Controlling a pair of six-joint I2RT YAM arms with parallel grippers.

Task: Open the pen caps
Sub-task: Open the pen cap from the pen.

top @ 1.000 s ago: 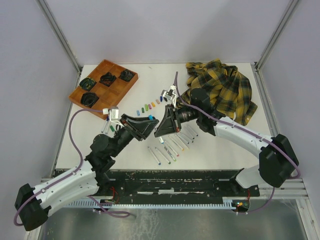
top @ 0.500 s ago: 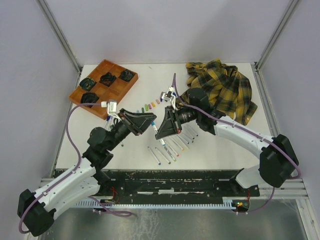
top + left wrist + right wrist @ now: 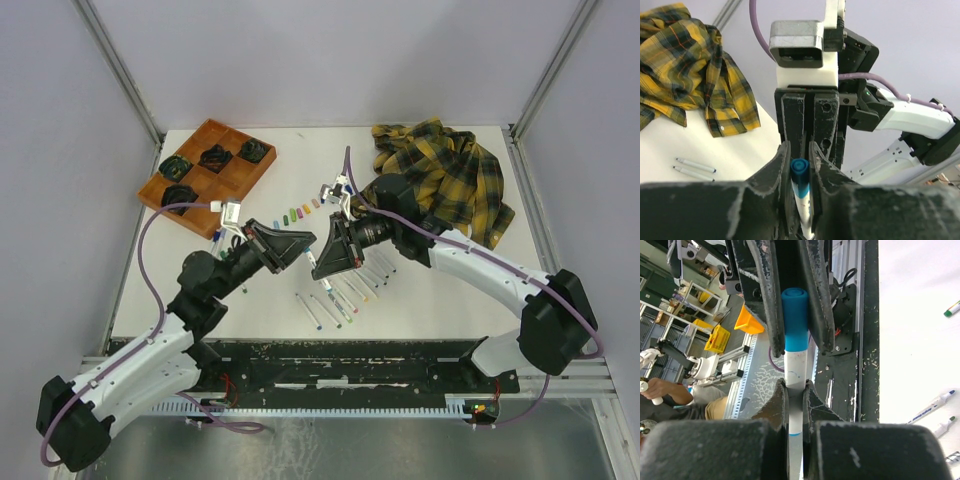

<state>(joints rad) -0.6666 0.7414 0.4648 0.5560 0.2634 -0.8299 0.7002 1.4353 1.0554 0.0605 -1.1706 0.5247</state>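
White table (image 3: 455,300) overhead, wrist views reveal pinched blue cap (image 3: 794,320), clamped barrel (image 3: 795,371)

- An orange wooden compartment tray (image 3: 238,178) sits at ten o'clock, with coiled black cables in its compartments.
- A crumpled yellow-and-black plaid shirt (image 3: 450,175) lies at two o'clock.
- A row of stubby coloured plastic pen caps (image 3: 295,212) lies between tray and centre.
- Thin white marker barrels (image 3: 335,305) lie side by side towards six o'clock.
- At centre, the left gripper (image 3: 800,155) comes in from nine and the right gripper (image 3: 795,390) from three. They meet on one white marker (image 3: 795,367).
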